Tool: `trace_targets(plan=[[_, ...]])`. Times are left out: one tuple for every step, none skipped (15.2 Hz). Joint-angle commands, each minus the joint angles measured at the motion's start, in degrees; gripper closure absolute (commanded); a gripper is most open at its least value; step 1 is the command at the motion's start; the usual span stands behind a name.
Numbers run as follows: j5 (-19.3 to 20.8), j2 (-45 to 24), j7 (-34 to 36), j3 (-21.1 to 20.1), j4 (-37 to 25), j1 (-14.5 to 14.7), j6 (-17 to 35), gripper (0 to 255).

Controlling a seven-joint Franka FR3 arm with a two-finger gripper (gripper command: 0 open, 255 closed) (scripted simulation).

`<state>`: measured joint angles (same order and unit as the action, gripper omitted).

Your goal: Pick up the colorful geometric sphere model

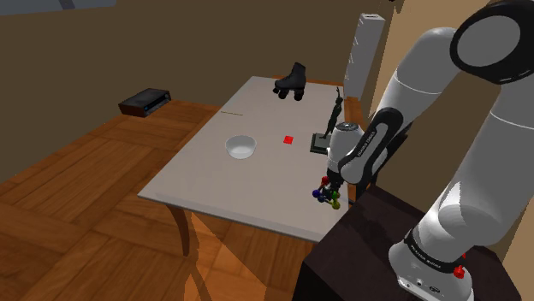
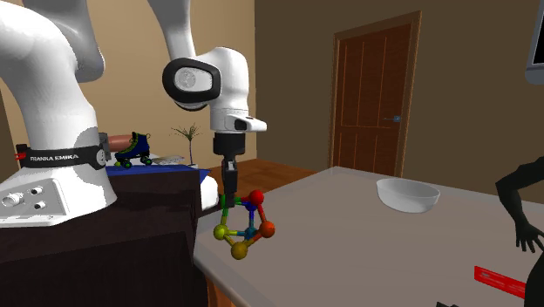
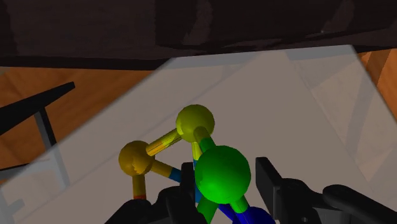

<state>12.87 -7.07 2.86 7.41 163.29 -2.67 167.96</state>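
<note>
The sphere model [image 1: 325,197] is a cluster of coloured balls joined by rods: red, yellow, orange, green and blue [image 2: 245,224]. It sits at the table's corner nearest the stand, right by the edge. My black gripper [image 1: 330,183] comes down on it from above [image 2: 231,192]. In the wrist view the fingers [image 3: 187,186] stand on either side of the green ball [image 3: 222,173] and clasp it; two yellow balls [image 3: 195,123] lie just beyond. I cannot tell if the model rests on the table [image 1: 214,184] or hangs just above it.
A white bowl [image 1: 241,147] stands mid-table with a small red flat piece [image 1: 288,139] beside it. A black roller skate [image 1: 291,83] is at the far end and a thin dark figure [image 1: 336,107] about midway along, by the table's edge. A dark box [image 1: 144,102] lies on the wood floor. A brown door [image 2: 375,100] is shut.
</note>
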Motion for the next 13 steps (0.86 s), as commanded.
trace_targets(plan=[[-0.5, 2.4, -0.5, -0.3, 0.3, -0.2, -2.1, 255], [-0.8, 3.6, -0.8, -0.3, 0.5, -0.2, -3.2, 255], [-1.0, 4.9, -1.0, -0.4, 0.7, -0.2, -4.2, 255], [-1.2, 6.1, -1.2, -0.4, 0.8, -0.2, -5.3, 255], [-1.4, 7.3, -1.4, -0.5, 0.9, -0.2, -6.4, 255], [-1.6, 8.6, -1.6, -0.5, 1.0, -0.1, -7.6, 255], [-1.8, 9.8, -1.8, -0.5, 1.1, -0.1, -8.7, 255], [-2.0, 11.0, -2.0, -0.5, 1.2, -0.1, -9.8, 255], [-2.1, 12.1, -2.2, -0.5, 1.2, 0.0, -10.9, 255], [-2.3, 13.3, -2.3, -0.5, 1.3, 0.0, -12.1, 255], [-2.4, 14.5, -2.5, -0.6, 1.3, 0.0, -13.2, 255], [-2.4, 14.6, -2.5, -0.6, 1.3, 0.0, -13.4, 255], [-2.4, 14.6, -2.5, -0.6, 1.3, 0.0, -13.4, 255]])
